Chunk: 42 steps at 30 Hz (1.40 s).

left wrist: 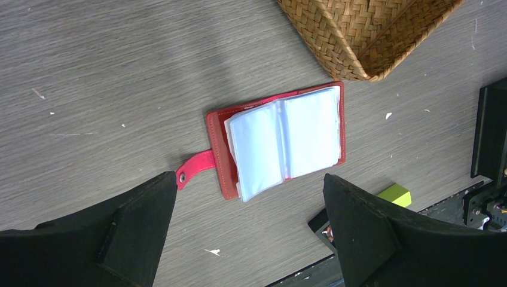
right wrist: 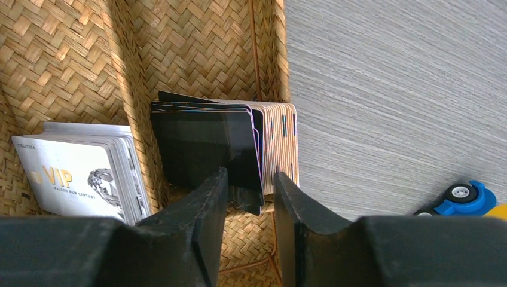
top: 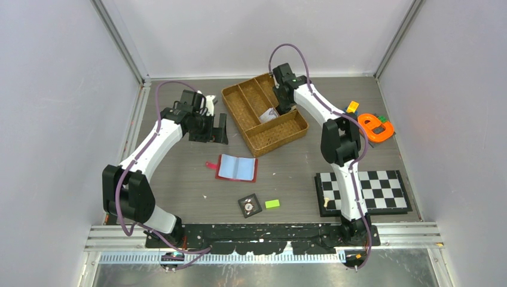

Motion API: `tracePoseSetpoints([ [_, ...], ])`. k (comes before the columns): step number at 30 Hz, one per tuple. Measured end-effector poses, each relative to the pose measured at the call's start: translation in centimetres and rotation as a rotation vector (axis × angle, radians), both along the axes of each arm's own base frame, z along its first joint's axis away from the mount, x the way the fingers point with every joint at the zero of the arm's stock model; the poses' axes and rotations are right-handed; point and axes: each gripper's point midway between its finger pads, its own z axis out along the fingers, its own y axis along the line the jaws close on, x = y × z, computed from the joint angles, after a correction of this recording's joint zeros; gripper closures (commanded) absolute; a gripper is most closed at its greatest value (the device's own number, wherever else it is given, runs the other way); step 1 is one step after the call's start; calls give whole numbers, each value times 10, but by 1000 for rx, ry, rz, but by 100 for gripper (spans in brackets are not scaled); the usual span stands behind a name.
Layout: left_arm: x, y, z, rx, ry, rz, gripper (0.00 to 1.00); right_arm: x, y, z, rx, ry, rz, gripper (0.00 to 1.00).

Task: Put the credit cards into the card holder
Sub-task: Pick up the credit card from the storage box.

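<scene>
The card holder [top: 237,168] lies open on the table, red with a short tab and pale blue inner pockets [left wrist: 281,140]. My left gripper [left wrist: 251,179] hovers open above it, one finger on each side; from above it [top: 210,133] hangs left of the woven tray. The credit cards stand in the tray: a black-faced stack with tan-orange striped edges [right wrist: 221,143] and a white "VIP" stack [right wrist: 84,167]. My right gripper [right wrist: 251,185] reaches down into the tray [top: 282,109]. Its jaws stand apart around a corner of the black card, not clamping it.
The woven brown divided tray [top: 239,104] sits at the back centre. A black tile with a dial [top: 250,205] and a green block [top: 272,204] lie near the front. A checkerboard [top: 365,191] is at the right, an orange toy [top: 375,127] behind it.
</scene>
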Motion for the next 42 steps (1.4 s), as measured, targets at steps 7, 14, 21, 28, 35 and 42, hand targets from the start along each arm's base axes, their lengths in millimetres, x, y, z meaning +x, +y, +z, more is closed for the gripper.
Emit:
tracePoseSetpoints([
  [7, 0, 0, 0, 0, 1, 0, 5, 4, -4, 8, -18, -25, -18, 72],
  [14, 0, 0, 0, 0, 1, 0, 5, 4, -3, 9, -21, -29, -18, 86],
  [21, 0, 0, 0, 0, 1, -1, 5, 5, -2, 10, -16, -31, -17, 95],
  [28, 0, 0, 0, 0, 2, 0, 5, 4, -1, 12, -10, -34, -13, 100],
  [35, 0, 0, 0, 0, 2, 0, 5, 3, 2, 14, -5, -41, -6, 100],
  [42, -1, 0, 0, 0, 2, 0, 5, -1, 7, 25, 2, -60, 3, 99],
])
